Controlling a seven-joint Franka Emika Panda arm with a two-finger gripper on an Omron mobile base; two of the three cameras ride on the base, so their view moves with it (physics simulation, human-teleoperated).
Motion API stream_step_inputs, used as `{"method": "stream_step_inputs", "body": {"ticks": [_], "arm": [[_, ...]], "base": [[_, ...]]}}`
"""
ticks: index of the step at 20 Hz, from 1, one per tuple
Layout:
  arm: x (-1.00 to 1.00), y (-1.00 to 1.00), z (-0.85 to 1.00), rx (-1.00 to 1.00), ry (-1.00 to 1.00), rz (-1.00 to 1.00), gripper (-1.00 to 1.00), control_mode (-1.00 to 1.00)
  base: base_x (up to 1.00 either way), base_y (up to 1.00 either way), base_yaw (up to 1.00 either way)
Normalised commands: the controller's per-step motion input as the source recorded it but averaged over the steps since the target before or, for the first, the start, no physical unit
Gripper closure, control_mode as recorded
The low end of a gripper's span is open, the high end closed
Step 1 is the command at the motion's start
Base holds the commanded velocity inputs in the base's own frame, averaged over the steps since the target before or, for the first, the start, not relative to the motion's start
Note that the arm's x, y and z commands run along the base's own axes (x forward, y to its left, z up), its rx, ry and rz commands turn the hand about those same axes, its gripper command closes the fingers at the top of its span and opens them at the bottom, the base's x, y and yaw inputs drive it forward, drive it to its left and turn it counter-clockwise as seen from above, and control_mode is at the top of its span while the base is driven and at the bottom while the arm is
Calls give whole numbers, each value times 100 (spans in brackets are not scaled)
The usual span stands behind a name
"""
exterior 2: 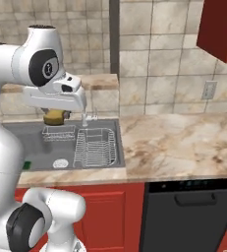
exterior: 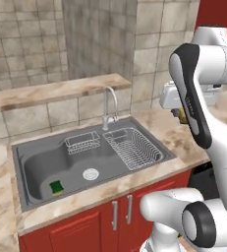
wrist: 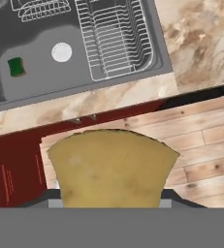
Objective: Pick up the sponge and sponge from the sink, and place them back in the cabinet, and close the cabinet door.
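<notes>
Tan-yellow rectangular sponge (wrist: 112, 167) clamped between the gripper (exterior 2: 56, 118) fingers, jaws narrowed onto it, lifted above the grey metal sink (exterior: 41, 170). Green-topped sponge (exterior: 56, 187) lies in the basin near the front left corner, beside the round white drain (exterior: 91, 173).

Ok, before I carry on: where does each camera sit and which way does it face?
Left base view: behind the arm to its left, looking forward and down at the grey metal sink with the green-topped sponge; white arm at right.
Right base view: behind-right, facing the tiled wall and red wall cabinet; arm at left, gripper shut on the tan-yellow sponge.
Hand view: on the hand, looking straight down over the held tan sponge at the sink and wood floor.
All share the sink's round white drain.
</notes>
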Motion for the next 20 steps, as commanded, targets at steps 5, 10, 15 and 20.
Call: {"method": "stream_step_inputs", "body": {"ticks": [5,10,15,20], "arm": [[0,0,0,0,0,0,100,100],[0,0,0,0,0,0,100,100],[0,0,0,0,0,0,100,100],[0,0,0,0,0,0,100,100]], "base": [[0,-35,-40],[0,-34,-38],[0,-34,-36],[0,-38,-32]]}}
